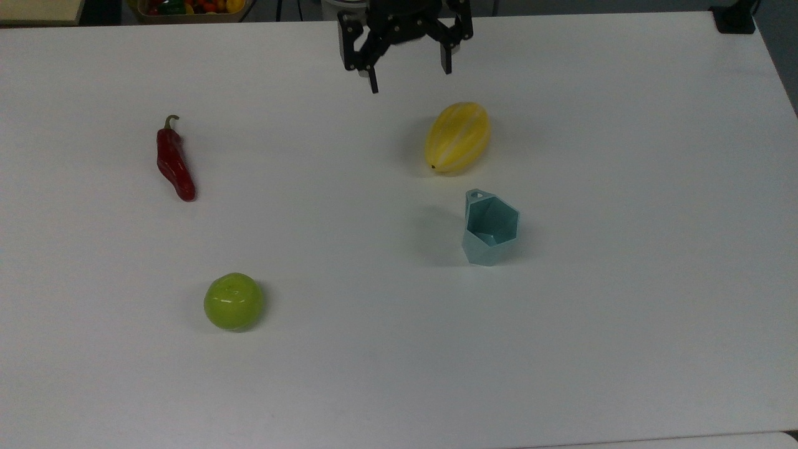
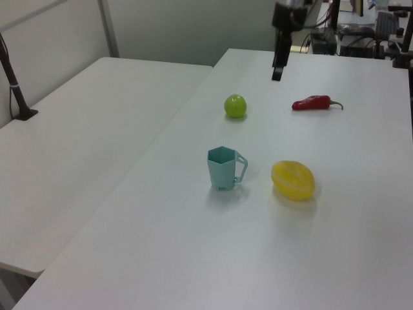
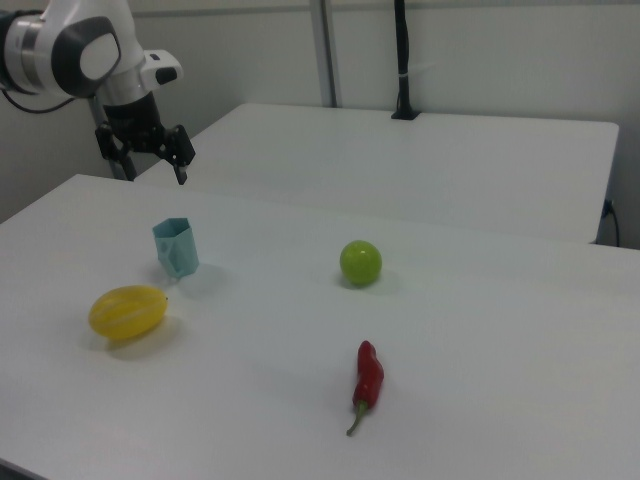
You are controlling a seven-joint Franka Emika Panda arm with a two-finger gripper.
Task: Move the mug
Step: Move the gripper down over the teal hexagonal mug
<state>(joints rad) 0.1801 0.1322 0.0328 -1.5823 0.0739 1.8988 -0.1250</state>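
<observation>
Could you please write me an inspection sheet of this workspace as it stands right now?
Surface: white table, bare apart from four things; a second white table adjoins it.
Job's things: mug upright, handle toward the melon, untouched.
Clutter: melon beside the mug, apart from it; green apple; red chilli.
Grippers: claw open, empty, in the air above the table's far edge in the top view, short of the melon.
Cables: nothing seen on the table.
Surroundings: black pole on the second table; tray of coloured items beyond the top view's upper edge.
</observation>
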